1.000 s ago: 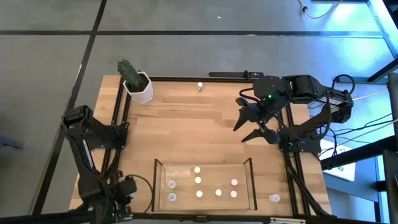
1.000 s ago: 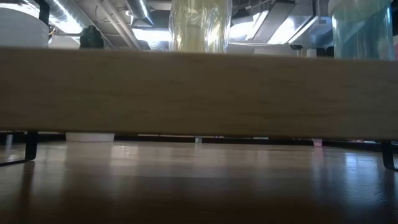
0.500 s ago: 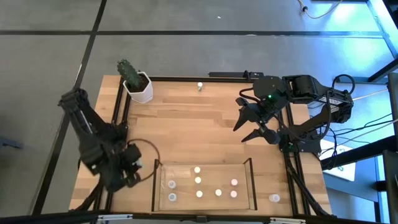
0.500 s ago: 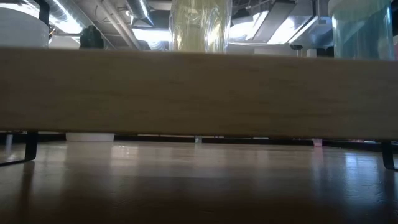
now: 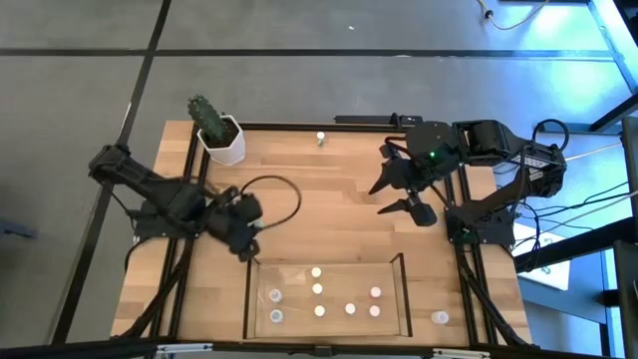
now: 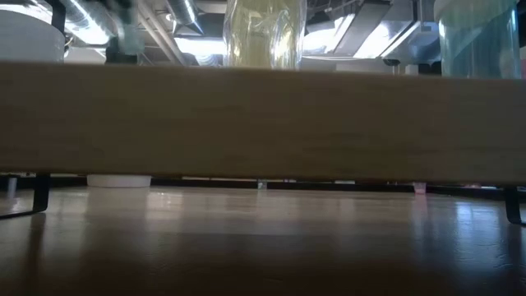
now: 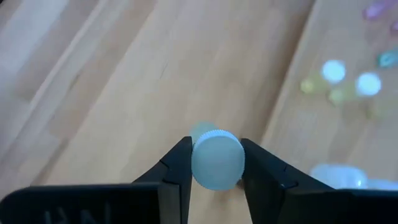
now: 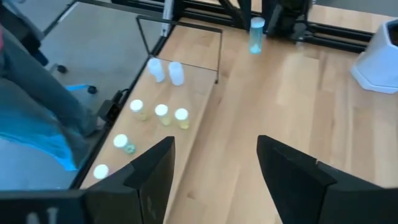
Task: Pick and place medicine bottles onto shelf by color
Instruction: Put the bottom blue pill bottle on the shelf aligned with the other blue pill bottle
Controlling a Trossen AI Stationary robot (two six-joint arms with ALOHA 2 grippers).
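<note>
My left gripper [image 5: 246, 241] hangs over the table's left part, just beyond the shelf's far left corner, shut on a small clear bluish medicine bottle [image 7: 216, 163] with a white cap. The same bottle [image 8: 255, 35] shows far off in the right wrist view. The shelf [image 5: 251, 299], a raised wooden board with black wire frames at its ends, lies at the near edge with several pale-capped bottles [image 5: 318, 289] standing on it. One bottle [image 5: 440, 318] stands right of the shelf, another [image 5: 320, 139] at the far edge. My right gripper [image 5: 391, 197] hovers open at the right. My left gripper pinches the bottle at the sides of its white cap [image 7: 200, 167] between its two fingers [image 7: 179, 163]. The fingers come from above, slanting down. The bottle hangs upright below them, its body [image 8: 255, 42] clear of the table.
A white hexagonal pot with a cactus [image 5: 221, 137] stands at the far left corner. The black metal frame [image 5: 194, 170] runs round the tabletop. Bare wood lies between the shelf and the far edge. In the low view the shelf's wooden edge [image 6: 263, 123] blocks most of the sight.
My left gripper has swung from the table's near left corner up and toward the far and right, to just beyond the shelf's far left corner, carrying the bottle clear of the table. My right gripper has turned slightly, staying open in place.
</note>
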